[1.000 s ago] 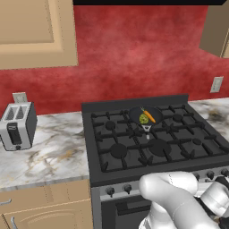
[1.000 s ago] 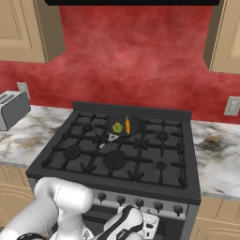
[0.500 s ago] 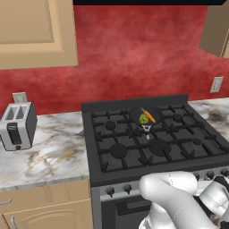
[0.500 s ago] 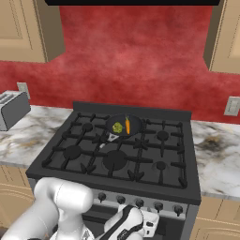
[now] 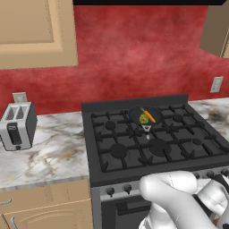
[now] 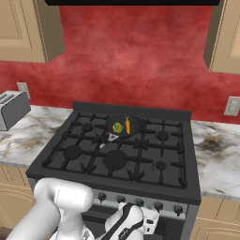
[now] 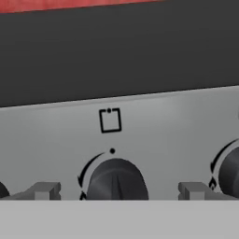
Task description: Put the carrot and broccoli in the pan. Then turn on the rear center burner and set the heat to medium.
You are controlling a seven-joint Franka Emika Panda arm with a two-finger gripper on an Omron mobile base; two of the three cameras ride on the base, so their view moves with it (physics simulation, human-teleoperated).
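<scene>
Carrot (image 5: 149,116) and broccoli (image 5: 143,119) sit side by side in the pan (image 5: 135,115) on the rear center burner (image 6: 136,133). Gripper (image 7: 116,190) jaws wide apart, straddling a black knob (image 7: 116,180) on the stove's near front panel (image 7: 56,135), holding nothing.

Glossy white rounded arm (image 5: 179,197); dark joints.

Home kitchen: gas stove (image 5: 152,147), toaster (image 5: 17,125), wooden cabinets (image 5: 38,31)

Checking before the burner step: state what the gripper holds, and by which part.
Nothing is held. The gripper is open, its fingers standing either side of a stove knob without touching it.
</scene>
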